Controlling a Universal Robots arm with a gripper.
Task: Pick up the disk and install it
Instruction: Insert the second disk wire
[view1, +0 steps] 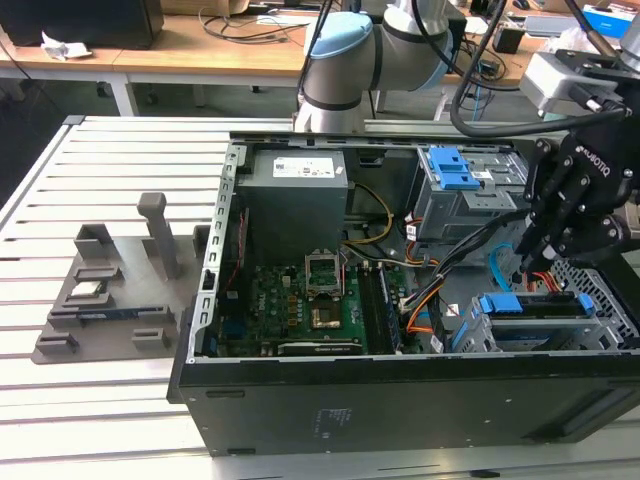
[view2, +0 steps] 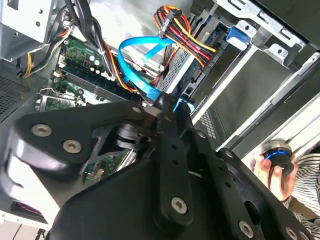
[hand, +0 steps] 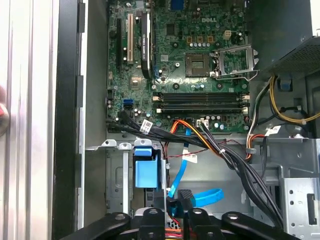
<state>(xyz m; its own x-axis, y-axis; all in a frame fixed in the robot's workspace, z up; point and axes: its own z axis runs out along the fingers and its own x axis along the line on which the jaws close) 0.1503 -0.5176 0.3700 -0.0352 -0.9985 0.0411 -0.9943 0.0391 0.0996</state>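
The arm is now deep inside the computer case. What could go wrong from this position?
1. The end effector hangs among loose cables; the blue cable beside it could snag or be pulled out.
2. The disk sits close under it in the metal cage; a misaligned push might jam it.

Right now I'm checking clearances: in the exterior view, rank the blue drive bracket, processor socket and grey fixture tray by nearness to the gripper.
From the gripper:
1. Blue drive bracket, just below it.
2. Processor socket, mid-case on the motherboard.
3. Grey fixture tray, outside the case, far on the view's left.
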